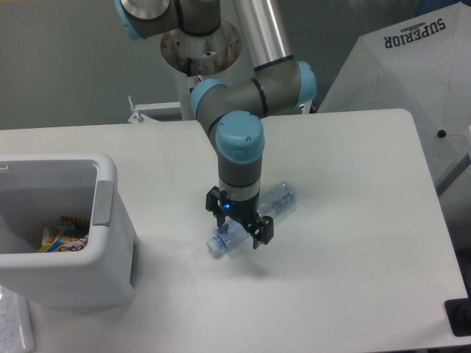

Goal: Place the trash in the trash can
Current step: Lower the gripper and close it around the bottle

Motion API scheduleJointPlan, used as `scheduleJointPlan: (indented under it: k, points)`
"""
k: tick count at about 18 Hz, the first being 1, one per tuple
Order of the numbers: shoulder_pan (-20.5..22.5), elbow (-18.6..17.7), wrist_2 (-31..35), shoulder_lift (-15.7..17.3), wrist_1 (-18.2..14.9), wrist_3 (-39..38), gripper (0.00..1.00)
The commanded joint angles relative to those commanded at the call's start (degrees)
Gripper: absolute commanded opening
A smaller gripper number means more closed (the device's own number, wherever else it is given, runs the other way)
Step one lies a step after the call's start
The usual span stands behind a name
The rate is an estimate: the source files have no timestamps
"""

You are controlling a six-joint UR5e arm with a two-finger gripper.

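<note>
A silver-grey tubular metal robot arm (259,33) with rounded joint housings is showing light blue plastic caps at its joints, one large cap (241,138) facing the camera. A round grey mounting flange (200,48) ringed with small bolts is sitting at the far end, a small white label hanging below it. The black two-finger gripper (240,229) is glowing with a small blue indicator light on its body.
</note>
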Motion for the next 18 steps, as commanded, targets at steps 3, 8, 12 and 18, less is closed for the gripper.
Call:
scheduleJointPlan:
  k: [3,8,12,18]
  points:
    - [-1.1,-0.1,1.9,-0.7,0.1,0.0,1.0]
    - [-1.1,-0.8,2.0,-0.9,0.0,0.3,1.0]
    - [-1.1,-0.7,2.0,-1.9,0.2,0.2,1.0]
    - [-1.1,0.0,2.1,-2.6,0.2,0.0,0.94]
